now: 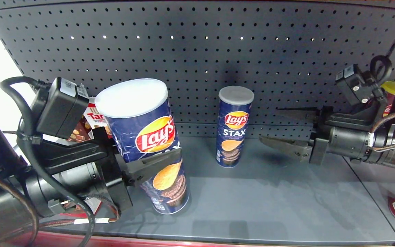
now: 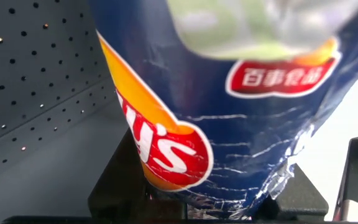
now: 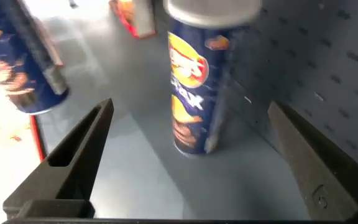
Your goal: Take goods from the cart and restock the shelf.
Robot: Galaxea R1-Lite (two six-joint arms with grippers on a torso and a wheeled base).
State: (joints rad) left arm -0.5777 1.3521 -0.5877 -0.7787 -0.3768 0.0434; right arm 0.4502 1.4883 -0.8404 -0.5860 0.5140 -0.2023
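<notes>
The grey shelf [image 1: 269,206] with its pegboard back panel [image 1: 218,44] formed the work area. The held canister [image 1: 153,137], a blue crisp tube with a white lid, was at the shelf's left front. It was tilted, its base at or just above the deck; contact could not be confirmed. The left gripper [image 1: 149,154] had its fingers [image 1: 159,161] clamped across the tube's middle. A second canister [image 1: 235,127] stood upright near the back panel, well apart from the first. The right gripper [image 1: 271,125] hung to its right, fingers [image 1: 283,145] spread wide and empty.

Assessment: the tube is judged light, stiff but crushable, with a glossy skin that could slip. The wrap showed creasing at the grip. A mid-body hold with moderate pressure appears the soundest.
</notes>
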